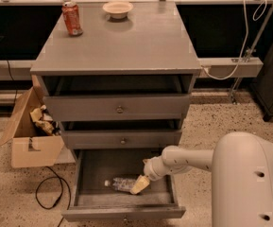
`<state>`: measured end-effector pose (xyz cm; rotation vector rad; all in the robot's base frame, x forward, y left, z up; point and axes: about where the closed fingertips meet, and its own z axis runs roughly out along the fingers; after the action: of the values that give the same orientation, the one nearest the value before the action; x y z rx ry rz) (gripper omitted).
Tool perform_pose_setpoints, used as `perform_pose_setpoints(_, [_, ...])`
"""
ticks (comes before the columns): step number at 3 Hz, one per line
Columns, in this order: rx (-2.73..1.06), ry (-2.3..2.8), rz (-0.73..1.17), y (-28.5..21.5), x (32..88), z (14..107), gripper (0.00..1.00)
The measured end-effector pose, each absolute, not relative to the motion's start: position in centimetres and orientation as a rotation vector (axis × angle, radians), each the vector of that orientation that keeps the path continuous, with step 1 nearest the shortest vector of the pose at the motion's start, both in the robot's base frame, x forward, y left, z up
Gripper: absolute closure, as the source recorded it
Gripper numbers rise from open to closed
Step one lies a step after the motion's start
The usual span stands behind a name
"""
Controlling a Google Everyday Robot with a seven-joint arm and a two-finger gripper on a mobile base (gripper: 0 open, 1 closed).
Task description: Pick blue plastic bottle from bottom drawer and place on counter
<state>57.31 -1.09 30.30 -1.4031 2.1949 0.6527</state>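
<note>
The blue plastic bottle (pixel 119 184) lies on its side on the floor of the open bottom drawer (pixel 122 213), white cap pointing left. My gripper (pixel 140 185) reaches down into the drawer from the right and sits at the bottle's right end, touching or overlapping it. My white arm (pixel 188 161) stretches across the drawer's right side. The counter (pixel 140 41) is the grey cabinet top above.
An orange-red soda can (pixel 72 18) and a small pale bowl (pixel 117 9) stand at the back of the counter. The two upper drawers (pixel 119 109) are slightly open. A cardboard box (pixel 29 129) and a black cable (pixel 48 195) lie on the floor to the left.
</note>
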Motion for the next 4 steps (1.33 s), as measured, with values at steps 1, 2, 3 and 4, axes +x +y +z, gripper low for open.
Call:
perform_pose_setpoints(1, [-1.411, 2.219, 0.624, -0.4, 57.7, 28.9, 0.0])
perform_pose_setpoints(2, [-1.437, 2.212, 0.613, 1.2, 59.7, 24.7, 0.0])
perform_pose_setpoints(3, [-1.461, 2.198, 0.579, 2.3, 61.3, 21.8, 0.0])
perform_pose_setpoints(4, [-1.488, 2.197, 0.583, 3.2, 62.2, 18.9, 0.0])
